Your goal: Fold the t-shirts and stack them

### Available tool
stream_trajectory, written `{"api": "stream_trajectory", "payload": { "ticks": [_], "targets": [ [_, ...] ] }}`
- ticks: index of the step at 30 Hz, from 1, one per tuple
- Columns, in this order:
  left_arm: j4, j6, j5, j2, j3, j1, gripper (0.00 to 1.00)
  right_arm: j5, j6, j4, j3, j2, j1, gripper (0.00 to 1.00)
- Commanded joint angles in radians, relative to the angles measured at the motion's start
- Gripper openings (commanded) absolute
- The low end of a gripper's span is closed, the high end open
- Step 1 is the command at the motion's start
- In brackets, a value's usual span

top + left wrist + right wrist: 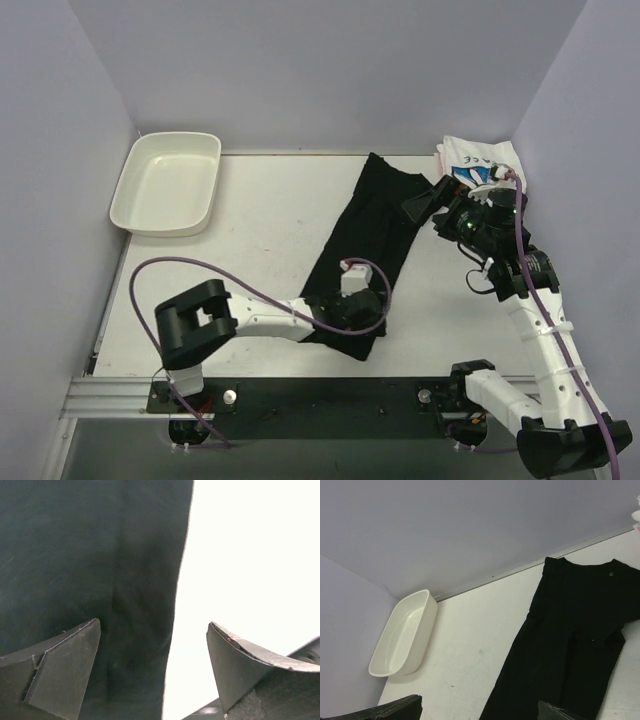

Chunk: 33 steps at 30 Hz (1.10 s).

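Between left gripper [154, 625] jaws, spread wide: black t-shirt [90, 555] edge. Right gripper [479, 702] jaws apart too, empty. We lower, pinch edge only.

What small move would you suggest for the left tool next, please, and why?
Probably lower the left tool and close on the black shirt's edge: its jaws stand open astride that edge, one side above cloth, the other above table.

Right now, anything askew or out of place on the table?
The black t-shirt lies diagonally, not square to the table edge. The printed white shirt sits folded in the far right corner. No spills or damage.
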Motion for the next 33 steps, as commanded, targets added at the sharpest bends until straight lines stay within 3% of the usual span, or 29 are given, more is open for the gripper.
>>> {"api": "stream_trajectory", "payload": {
  "ticks": [1, 5, 8, 13, 18, 24, 33],
  "targets": [
    [-0.035, -0.026, 0.112, 0.189, 0.192, -0.115, 0.97, 0.060, -0.046, -0.081, 0.004, -0.053, 0.000, 1.00],
    [-0.029, 0.038, 0.147, 0.224, 0.323, -0.160, 0.97, 0.113, -0.053, -0.104, -0.003, -0.062, 0.002, 1.00],
    [-0.110, 0.070, 0.126, 0.152, 0.366, -0.160, 0.98, 0.128, -0.052, -0.118, -0.003, -0.004, -0.004, 1.00],
    [-0.216, 0.141, 0.060, -0.076, 0.370, -0.159, 0.98, 0.102, -0.029, -0.021, -0.048, 0.146, -0.006, 1.00],
    [-0.367, 0.193, -0.066, -0.333, 0.354, -0.154, 0.97, -0.022, 0.017, 0.127, -0.025, 0.376, -0.006, 1.00],
    [-0.475, 0.239, -0.074, -0.573, 0.269, 0.007, 0.97, -0.085, 0.045, 0.266, 0.069, 0.636, 0.017, 1.00],
    [-0.570, 0.282, -0.031, -0.745, 0.174, 0.202, 0.98, -0.140, 0.085, 0.346, 0.225, 0.886, 0.031, 1.00]
  ]
}}
